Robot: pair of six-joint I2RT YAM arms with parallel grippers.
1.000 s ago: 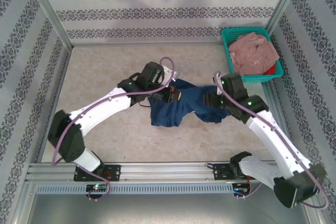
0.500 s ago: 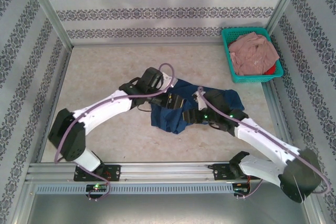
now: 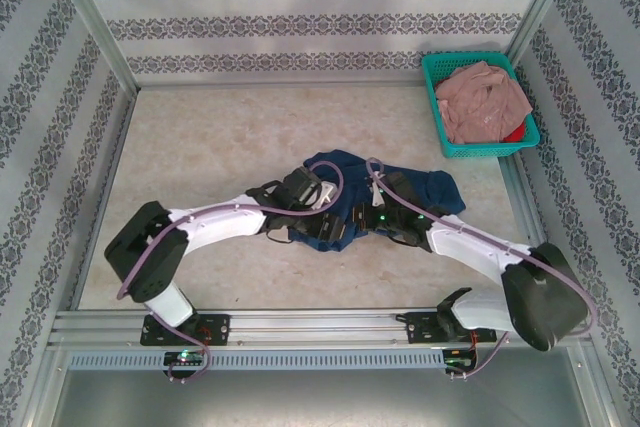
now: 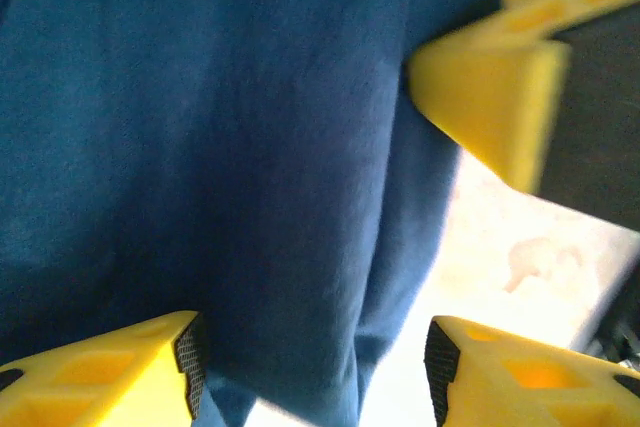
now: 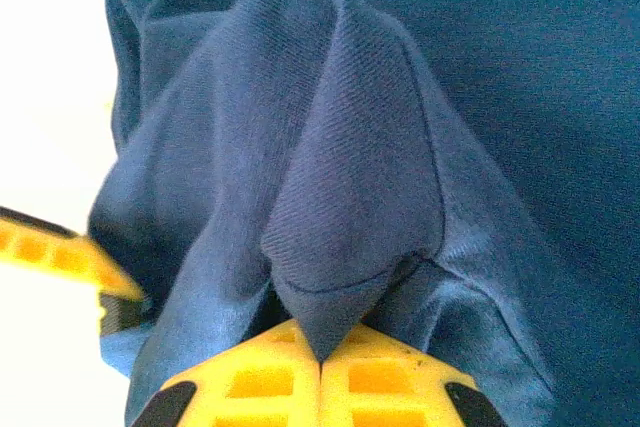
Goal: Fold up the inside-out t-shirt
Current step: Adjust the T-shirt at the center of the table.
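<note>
right hand point(image 5: 320, 359) pinches a fold of the wrinkled dark navy cloth t-shirt point(image 5: 520, 67), likely to spread it. left hand point(image 4: 310, 367) gapes open over it.

- t-shirt point(image 3: 430, 187): dark navy blue, plain, paler blue on raised folds.
- left gripper point(image 4: 312, 352), right gripper point(image 5: 320, 362): yellow fingers point(image 4: 110, 372); black pads on left pair.
- arms point(image 3: 220, 219): white shells, black joints.
- cables point(image 3: 325, 157): purple.
- table point(image 3: 220, 137): mottled beige.
- walls point(image 3: 300, 7): white, grey floral bands.
- basket point(image 3: 433, 97): teal.
- garment point(image 3: 485, 97): dusty pink.
</note>
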